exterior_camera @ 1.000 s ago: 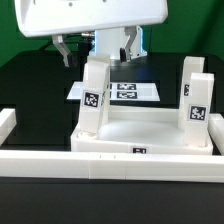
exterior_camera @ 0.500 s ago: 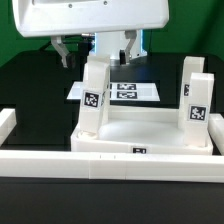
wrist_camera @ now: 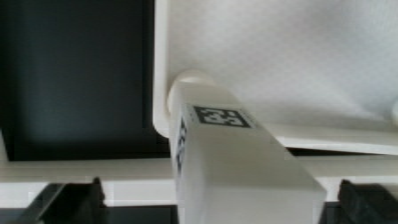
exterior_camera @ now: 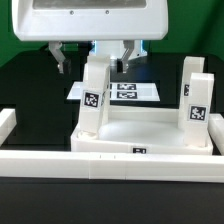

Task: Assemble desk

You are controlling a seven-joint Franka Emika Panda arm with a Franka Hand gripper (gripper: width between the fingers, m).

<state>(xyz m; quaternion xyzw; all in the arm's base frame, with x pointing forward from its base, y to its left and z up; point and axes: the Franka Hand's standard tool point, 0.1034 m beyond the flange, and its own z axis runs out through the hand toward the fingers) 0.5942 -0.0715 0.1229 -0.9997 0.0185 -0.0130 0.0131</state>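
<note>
The white desk tabletop [exterior_camera: 146, 130] lies upside down with white block legs standing in its corner sockets. Two tagged legs stand at the exterior view's left, and two legs [exterior_camera: 197, 100] stand at the right. My gripper [exterior_camera: 92, 56] hangs just above a left leg. It is open, with a finger on each side. In the wrist view the leg [wrist_camera: 240, 160] runs between my dark fingers [wrist_camera: 68, 203], with gaps on both sides. The gripper [wrist_camera: 217, 205] holds nothing. The tabletop [wrist_camera: 285, 50] shows behind the leg.
The marker board [exterior_camera: 126, 91] lies flat behind the tabletop. A long white border bar [exterior_camera: 110, 165] runs along the front, and another bar end [exterior_camera: 6, 122] sits at the exterior view's left. The table surface is black.
My hand has come down a little over a left leg, with the fingers still apart. The tabletop and legs have not moved.
</note>
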